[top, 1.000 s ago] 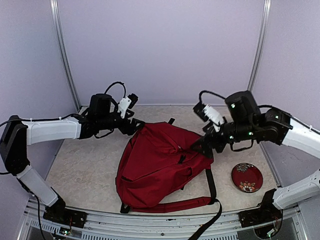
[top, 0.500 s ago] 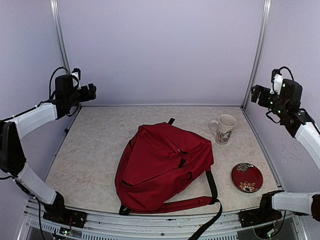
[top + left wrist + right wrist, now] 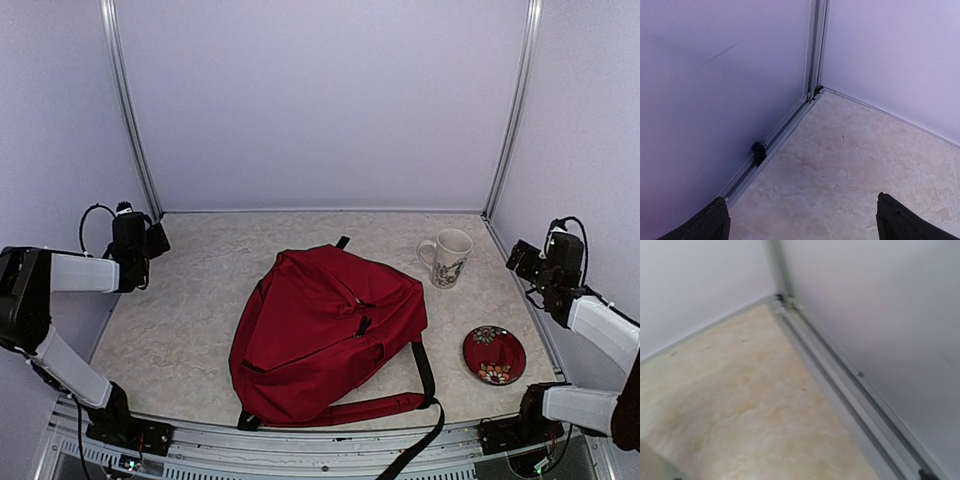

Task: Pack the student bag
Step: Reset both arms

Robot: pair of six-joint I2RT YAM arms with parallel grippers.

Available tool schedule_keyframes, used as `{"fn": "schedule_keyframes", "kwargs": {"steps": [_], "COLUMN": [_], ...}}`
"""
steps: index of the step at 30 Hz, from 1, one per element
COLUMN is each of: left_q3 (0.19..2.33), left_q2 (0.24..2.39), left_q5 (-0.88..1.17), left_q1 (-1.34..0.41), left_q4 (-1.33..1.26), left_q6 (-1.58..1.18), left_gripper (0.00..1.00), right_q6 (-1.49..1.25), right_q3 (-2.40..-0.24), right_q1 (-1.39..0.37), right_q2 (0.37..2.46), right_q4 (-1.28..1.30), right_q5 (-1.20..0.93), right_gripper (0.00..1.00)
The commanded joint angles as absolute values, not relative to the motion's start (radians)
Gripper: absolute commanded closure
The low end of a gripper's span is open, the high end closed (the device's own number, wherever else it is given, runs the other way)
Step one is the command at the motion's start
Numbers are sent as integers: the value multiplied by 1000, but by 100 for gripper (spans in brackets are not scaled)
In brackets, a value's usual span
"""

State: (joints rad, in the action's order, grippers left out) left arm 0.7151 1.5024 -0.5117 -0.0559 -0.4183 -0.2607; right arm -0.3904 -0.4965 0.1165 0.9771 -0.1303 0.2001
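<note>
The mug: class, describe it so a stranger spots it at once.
Find the big dark-red backpack in the middle. To its far right stands the mug. It is cream, upright, with a handle, unlike the flat red plate nearby.

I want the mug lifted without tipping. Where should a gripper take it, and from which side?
Probably the rim, from above: the mug stands upright, mouth open, so its wall can be pinched. Its handle points left toward the bag, leaving the right-hand wall free.
</note>
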Motion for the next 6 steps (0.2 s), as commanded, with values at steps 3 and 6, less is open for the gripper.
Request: {"fn": "schedule_keyframes", "kwargs": {"steps": [3,6], "left_q3": [595,582], "left_q2": [1492,1491], "left_q5": [-656,-634], "left_q1": [-141,-152], "left_q4": [-704,-740], "left_q6": [-175,-178], "left_gripper": [1,1], "right_q6": [-532,-532], "right_q3": [-498,-487], "right_q1": [127,127], "right_q2": [1044,1052], "right_q4": [-182,-199], "right_q5": [317,331], "right_gripper": [0,0]}}
